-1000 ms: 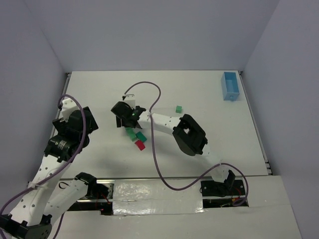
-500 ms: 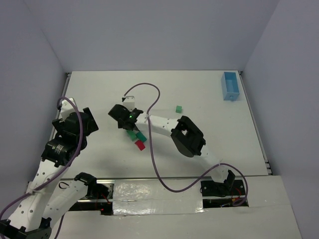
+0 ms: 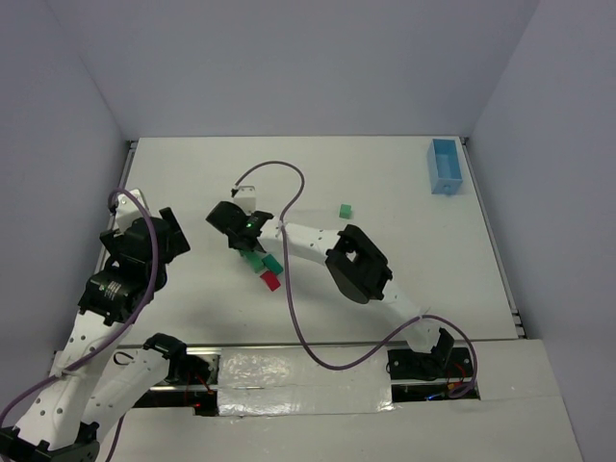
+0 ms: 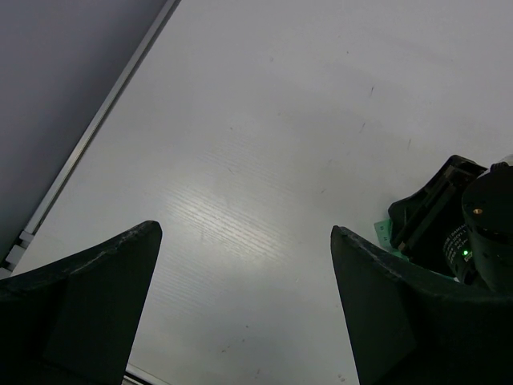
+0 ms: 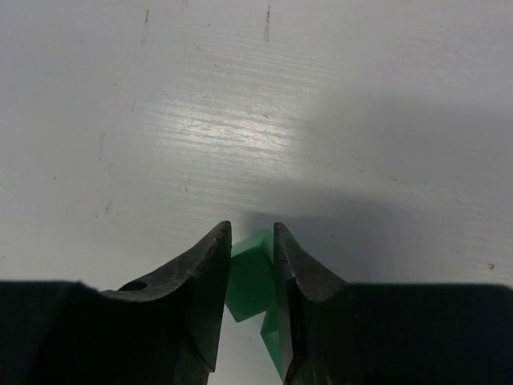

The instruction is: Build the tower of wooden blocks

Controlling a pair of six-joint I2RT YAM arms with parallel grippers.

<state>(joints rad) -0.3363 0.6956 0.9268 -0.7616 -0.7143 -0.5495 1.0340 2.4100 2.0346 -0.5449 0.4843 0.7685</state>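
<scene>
Your left gripper (image 4: 244,233) hangs nearest, jaws wide apart and holding nothing. Further out, your right gripper (image 5: 252,228) has its jaws almost together on a green block (image 5: 247,277) low at the table. A second green block (image 3: 273,263) and the red wedge (image 3: 271,281) lie just beside it. Painted wood like this is probably light, stiff and a little slippery, so hold the flat sides. One more green cube (image 3: 345,210) sits farther, well apart.

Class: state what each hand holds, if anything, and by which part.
Right hand grips a green block by its opposite sides; left hand is open and empty.
</scene>
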